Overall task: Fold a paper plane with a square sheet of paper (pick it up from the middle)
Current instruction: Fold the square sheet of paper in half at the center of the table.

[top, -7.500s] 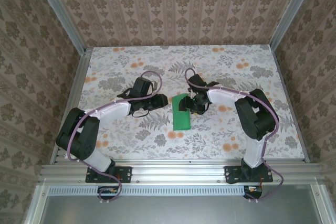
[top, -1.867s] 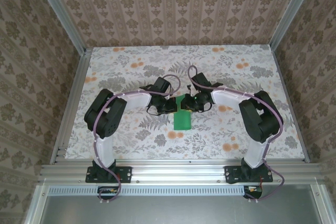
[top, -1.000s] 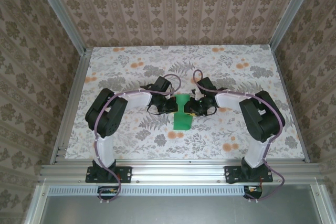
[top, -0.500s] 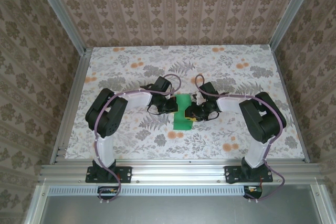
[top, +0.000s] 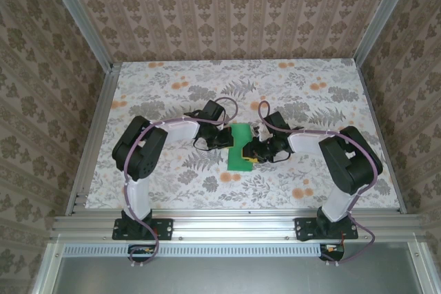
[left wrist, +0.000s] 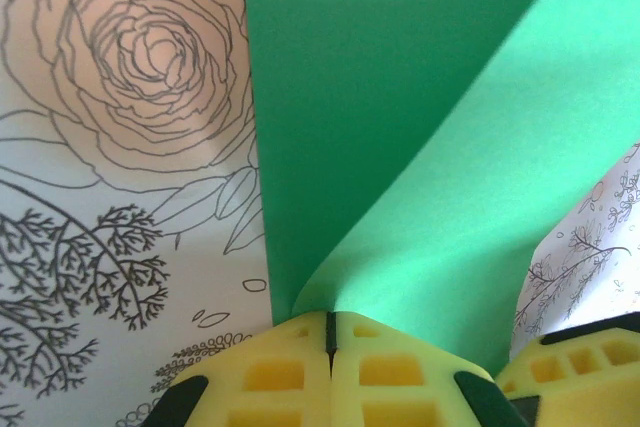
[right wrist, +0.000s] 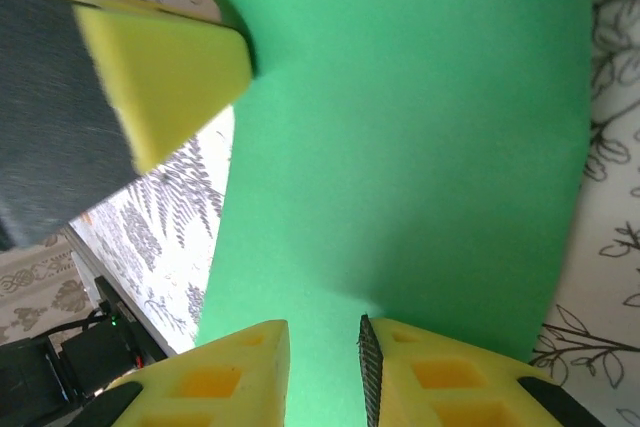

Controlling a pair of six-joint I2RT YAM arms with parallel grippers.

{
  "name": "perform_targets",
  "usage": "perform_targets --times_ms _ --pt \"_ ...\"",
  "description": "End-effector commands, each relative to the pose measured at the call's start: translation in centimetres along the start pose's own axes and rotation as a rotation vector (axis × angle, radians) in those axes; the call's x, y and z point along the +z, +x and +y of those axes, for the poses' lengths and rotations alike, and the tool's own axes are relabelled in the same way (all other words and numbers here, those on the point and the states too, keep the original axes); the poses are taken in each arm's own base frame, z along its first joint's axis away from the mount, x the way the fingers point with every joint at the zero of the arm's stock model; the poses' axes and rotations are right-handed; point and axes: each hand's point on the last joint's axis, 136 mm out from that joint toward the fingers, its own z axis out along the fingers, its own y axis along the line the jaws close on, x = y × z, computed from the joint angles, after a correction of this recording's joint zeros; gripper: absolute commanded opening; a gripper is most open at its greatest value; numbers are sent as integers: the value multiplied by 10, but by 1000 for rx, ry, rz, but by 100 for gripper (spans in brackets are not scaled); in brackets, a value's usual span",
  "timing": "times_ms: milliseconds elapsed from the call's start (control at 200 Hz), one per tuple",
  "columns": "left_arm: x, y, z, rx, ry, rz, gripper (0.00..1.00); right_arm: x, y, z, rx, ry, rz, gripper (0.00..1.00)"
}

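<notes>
Narrowly parted, my right gripper (top: pixel 252 153) has slid nearer along the green paper (top: pixel 240 131), likely creasing it, while my left gripper (left wrist: pixel 330 325) stays pinched on its edge.

A floral tabletop (top: pixel 158 80) sits between patterned walls (top: pixel 227 12) and aluminium rails (top: pixel 227 224).

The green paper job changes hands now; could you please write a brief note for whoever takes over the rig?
Left gripper: shut, pinching a raised flap at the green paper's left edge.
Right gripper: jaws slightly apart, low over the paper's right side.
Paper lies on the table between the arms, a narrow rectangle.
Done: an early fold, apparently. Left: the pointed plane shape.
</notes>
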Motion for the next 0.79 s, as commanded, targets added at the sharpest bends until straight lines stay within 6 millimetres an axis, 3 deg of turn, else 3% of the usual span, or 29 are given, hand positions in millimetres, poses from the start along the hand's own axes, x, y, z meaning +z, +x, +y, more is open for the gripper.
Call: perform_targets --times_ms 0,145,355,500,615,790 --pt "14 18 24 -16 -82 73 6 12 12 -20 47 39 38 28" --pt "13 18 23 -12 -81 74 6 14 17 -33 57 85 53 28" --pt "13 18 23 -10 -82 75 6 -9 14 -1 10 9 8 28" --pt "13 18 22 -7 -81 75 6 -8 20 12 8 -65 17 28" --pt "13 17 21 -6 -78 76 6 5 28 1 35 -47 46 28" --pt "13 18 21 -3 -80 77 6 17 37 -34 81 61 66 27"
